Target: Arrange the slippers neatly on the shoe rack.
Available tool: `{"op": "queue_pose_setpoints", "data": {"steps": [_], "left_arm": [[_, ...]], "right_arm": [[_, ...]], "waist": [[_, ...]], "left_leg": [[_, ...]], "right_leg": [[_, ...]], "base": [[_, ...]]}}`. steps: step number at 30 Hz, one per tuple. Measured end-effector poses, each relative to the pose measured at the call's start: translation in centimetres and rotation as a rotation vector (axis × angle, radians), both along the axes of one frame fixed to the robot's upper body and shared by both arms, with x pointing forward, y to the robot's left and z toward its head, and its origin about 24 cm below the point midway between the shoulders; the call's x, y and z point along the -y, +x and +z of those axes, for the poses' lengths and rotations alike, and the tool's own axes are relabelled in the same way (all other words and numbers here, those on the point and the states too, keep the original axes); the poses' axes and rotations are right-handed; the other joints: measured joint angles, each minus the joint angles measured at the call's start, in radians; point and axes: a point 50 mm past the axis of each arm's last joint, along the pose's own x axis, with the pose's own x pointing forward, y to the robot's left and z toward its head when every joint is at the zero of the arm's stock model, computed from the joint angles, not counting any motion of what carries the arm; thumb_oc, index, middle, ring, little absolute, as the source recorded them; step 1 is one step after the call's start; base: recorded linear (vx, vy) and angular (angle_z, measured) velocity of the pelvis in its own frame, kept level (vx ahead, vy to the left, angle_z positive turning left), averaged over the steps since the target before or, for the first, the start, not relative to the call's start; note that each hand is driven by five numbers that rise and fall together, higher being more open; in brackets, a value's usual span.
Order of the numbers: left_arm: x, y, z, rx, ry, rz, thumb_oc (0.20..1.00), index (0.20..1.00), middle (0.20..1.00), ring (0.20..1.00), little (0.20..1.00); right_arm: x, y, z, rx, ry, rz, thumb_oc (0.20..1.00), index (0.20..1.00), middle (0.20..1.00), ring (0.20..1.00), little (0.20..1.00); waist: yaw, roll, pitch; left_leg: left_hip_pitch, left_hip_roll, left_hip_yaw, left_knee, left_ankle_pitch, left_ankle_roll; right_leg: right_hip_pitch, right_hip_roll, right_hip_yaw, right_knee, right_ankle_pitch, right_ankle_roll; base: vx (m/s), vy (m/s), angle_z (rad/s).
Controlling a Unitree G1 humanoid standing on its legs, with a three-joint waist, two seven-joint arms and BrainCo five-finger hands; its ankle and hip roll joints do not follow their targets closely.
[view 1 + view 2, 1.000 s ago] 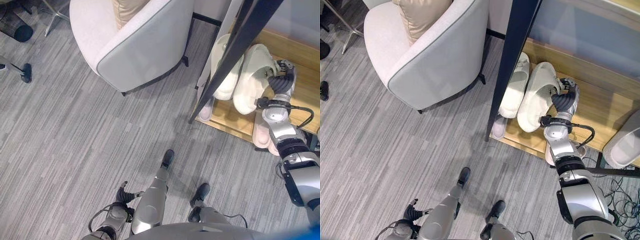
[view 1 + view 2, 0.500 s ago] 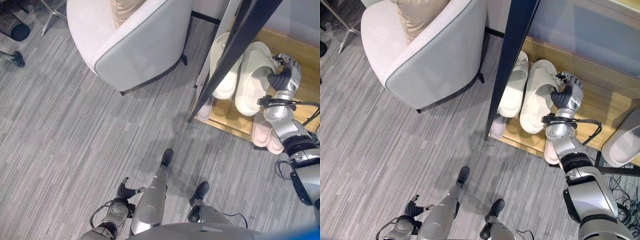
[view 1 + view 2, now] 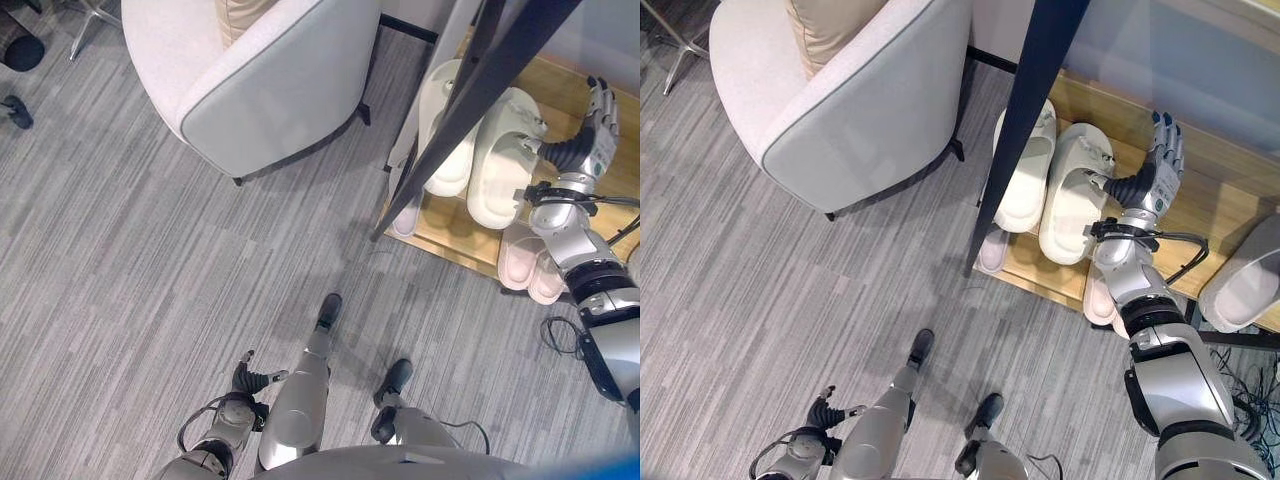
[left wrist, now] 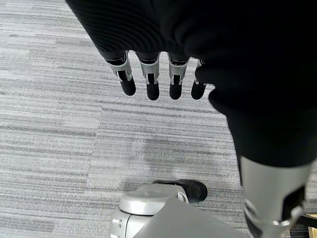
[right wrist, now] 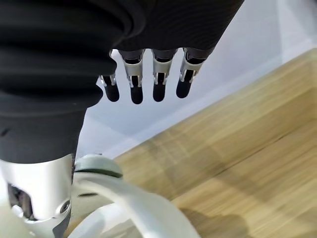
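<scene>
**Slippers on the wooden rack, right hand open above them**

Slippers of thick cream-white foam lie as a pair on the upper wooden shelf [image 3: 1200,215] of the shoe rack: one cream slipper [image 3: 1024,170] partly behind the dark diagonal rack post [image 3: 1025,120], the other cream slipper [image 3: 1076,192] just beside it, their long sides touching. The robot's right hand [image 3: 1160,165] is raised over the shelf with fingers straight and spread, holding nothing; its thumb reaches toward the strap of the nearer cream slipper, and whether it touches cannot be told. In the right wrist view the fingers [image 5: 159,84] extend against the pale blue-grey back panel, with a curved white strap edge [image 5: 129,198] close to the wrist. On the lower shelf, a pale pink slipper pair [image 3: 525,265] sits below the right forearm. The left hand [image 3: 245,380] hangs low at the robot's side over grey striped carpet [image 3: 140,270], fingers [image 4: 151,79] relaxed and empty. A white upholstered armchair [image 3: 850,95] with a beige cushion [image 3: 830,25] stands near the rack.
</scene>
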Motion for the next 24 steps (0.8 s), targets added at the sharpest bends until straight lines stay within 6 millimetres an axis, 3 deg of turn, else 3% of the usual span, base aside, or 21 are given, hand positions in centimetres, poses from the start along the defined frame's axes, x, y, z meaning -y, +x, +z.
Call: {"op": "queue_pose_setpoints", "data": {"steps": [4, 6, 9, 14, 19, 24], "left_arm": [[0.0, 0.0, 0.0, 0.0, 0.001, 0.001, 1.0, 1.0, 1.0, 1.0, 1.0], [0.0, 0.0, 0.0, -0.002, -0.001, 0.002, 1.0, 1.0, 1.0, 1.0, 1.0], [0.0, -0.2, -0.1, -0.012, -0.004, 0.003, 1.0, 1.0, 1.0, 1.0, 1.0], [0.1, -1.0, -0.5, -0.052, -0.033, 0.014, 1.0, 1.0, 1.0, 1.0, 1.0], [0.2, -1.3, -0.7, -0.061, -0.047, 0.032, 1.0, 1.0, 1.0, 1.0, 1.0], [0.2, -1.3, -0.7, -0.065, -0.049, 0.034, 1.0, 1.0, 1.0, 1.0, 1.0]], "right_arm": [[0.2, -0.6, 1.1, 0.119, 0.053, -0.03, 1.0, 1.0, 1.0, 1.0, 1.0], [0.3, -1.6, 1.7, 0.241, 0.171, 0.018, 1.0, 1.0, 1.0, 1.0, 1.0], [0.7, -2.1, -0.1, 0.211, 0.267, 0.055, 1.0, 1.0, 1.0, 1.0, 1.0], [-0.6, -1.8, -2.6, 0.127, 0.55, 0.258, 1.0, 1.0, 1.0, 1.0, 1.0], [-0.6, -2.3, -2.6, 0.141, 0.548, 0.267, 1.0, 1.0, 1.0, 1.0, 1.0], [0.6, -3.9, -4.8, 0.087, 0.486, 0.129, 1.0, 1.0, 1.0, 1.0, 1.0]], "waist": [[-0.003, 0.003, -0.001], [-0.004, 0.004, -0.002], [-0.009, 0.008, -0.004], [-0.028, 0.032, -0.017], [-0.052, 0.038, -0.023], [-0.071, 0.039, -0.04]], "left_leg": [[0.002, 0.0, 0.001, 0.0, 0.0, 0.0], [0.005, 0.0, 0.002, 0.0, 0.0, 0.0], [0.021, 0.0, 0.005, 0.0, 0.0, 0.0], [0.032, 0.005, 0.026, 0.0, 0.0, 0.0], [0.037, 0.006, 0.028, 0.0, -0.001, -0.002], [0.04, 0.008, 0.034, 0.0, -0.001, -0.001]], "right_leg": [[0.001, -0.001, 0.002, 0.0, 0.0, 0.0], [0.005, -0.002, 0.002, 0.0, 0.0, 0.0], [0.019, -0.004, 0.004, 0.0, 0.0, 0.0], [0.02, -0.002, 0.028, 0.0, 0.003, 0.001], [0.024, -0.002, 0.03, 0.0, 0.004, 0.001], [0.023, -0.002, 0.037, 0.0, 0.005, 0.0]], "base": [[0.0, 0.0, 0.0], [0.0, 0.0, 0.0], [0.0, -0.005, -0.01], [0.01, -0.021, -0.11], [0.0, -0.001, -0.01], [0.01, -0.022, -0.04]]}}
